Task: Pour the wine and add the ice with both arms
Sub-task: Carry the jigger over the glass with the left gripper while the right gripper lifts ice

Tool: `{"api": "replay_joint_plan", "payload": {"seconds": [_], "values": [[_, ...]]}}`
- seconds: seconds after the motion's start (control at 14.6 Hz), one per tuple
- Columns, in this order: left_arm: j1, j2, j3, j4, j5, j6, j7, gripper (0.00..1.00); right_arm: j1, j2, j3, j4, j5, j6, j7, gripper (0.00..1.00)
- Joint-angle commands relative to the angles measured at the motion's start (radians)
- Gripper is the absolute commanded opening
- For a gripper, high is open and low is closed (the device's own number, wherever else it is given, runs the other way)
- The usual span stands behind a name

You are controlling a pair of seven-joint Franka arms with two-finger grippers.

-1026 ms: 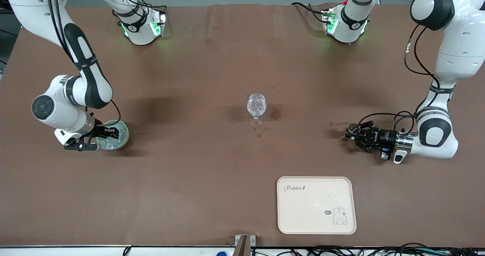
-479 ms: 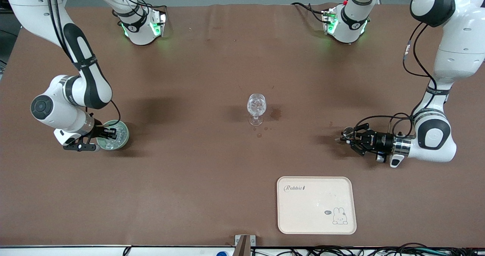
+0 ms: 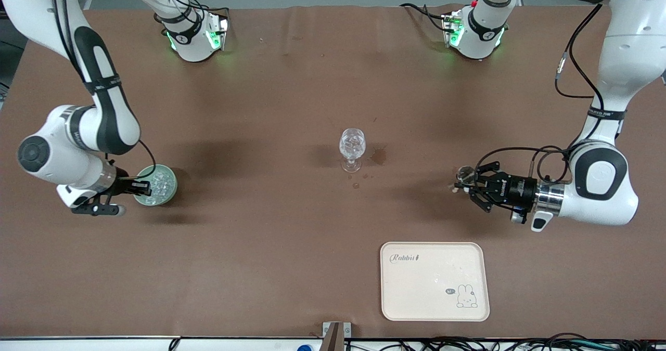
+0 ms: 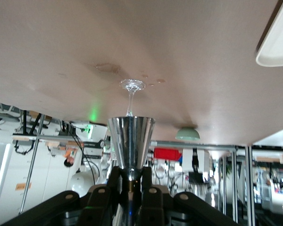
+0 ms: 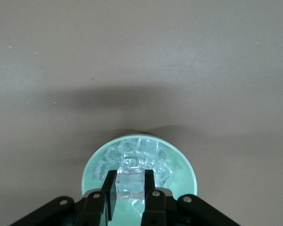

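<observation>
A clear stemmed glass [image 3: 352, 148] stands mid-table; its foot and stem show in the left wrist view [image 4: 131, 87]. My left gripper [image 3: 471, 183] is shut on a silver cone-shaped metal cup [image 3: 464, 174], held sideways above the table at the left arm's end. The cup [image 4: 131, 139] sits between the gripper's [image 4: 131, 176] fingers. My right gripper [image 3: 141, 186] is over the edge of the pale green bowl [image 3: 169, 187]. In the right wrist view the gripper [image 5: 130, 190] is shut on one ice cube [image 5: 130, 183], above the bowl [image 5: 91, 165] of ice [image 5: 144, 151].
A cream tray [image 3: 434, 304] with a rabbit print lies near the front edge, nearer the front camera than the left gripper. Small wet stains [image 3: 378, 156] mark the brown table beside the glass. The arm bases [image 3: 195, 34] stand along the back edge.
The right gripper has risen out of the bowl with an ice cube and drawn back over its rim. The left gripper has lifted the metal cup and shifted toward the glass.
</observation>
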Motion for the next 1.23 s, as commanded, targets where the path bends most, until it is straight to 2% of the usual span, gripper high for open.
{"api": "replay_joint_plan", "payload": {"seconds": [0.0,0.27,0.62,1.16], "values": [[-0.081,-0.133,0.005,-0.109,-0.011,0.089,-0.065,0.01,-0.014,-0.012,0.003,0.085,0.012,-0.109,0.004,0.06],[-0.211,-0.234,0.005,-0.172,0.006,0.207,-0.168,0.01,-0.026,-0.063,0.001,0.1,0.003,-0.15,0.001,0.06],[-0.336,-0.305,0.006,-0.218,0.086,0.288,-0.301,0.01,-0.025,-0.126,-0.005,0.099,-0.026,-0.206,0.001,0.06],[-0.477,-0.302,0.005,-0.212,0.334,0.358,-0.557,0.01,-0.025,-0.274,-0.005,0.091,-0.053,-0.345,-0.006,0.06]]}}
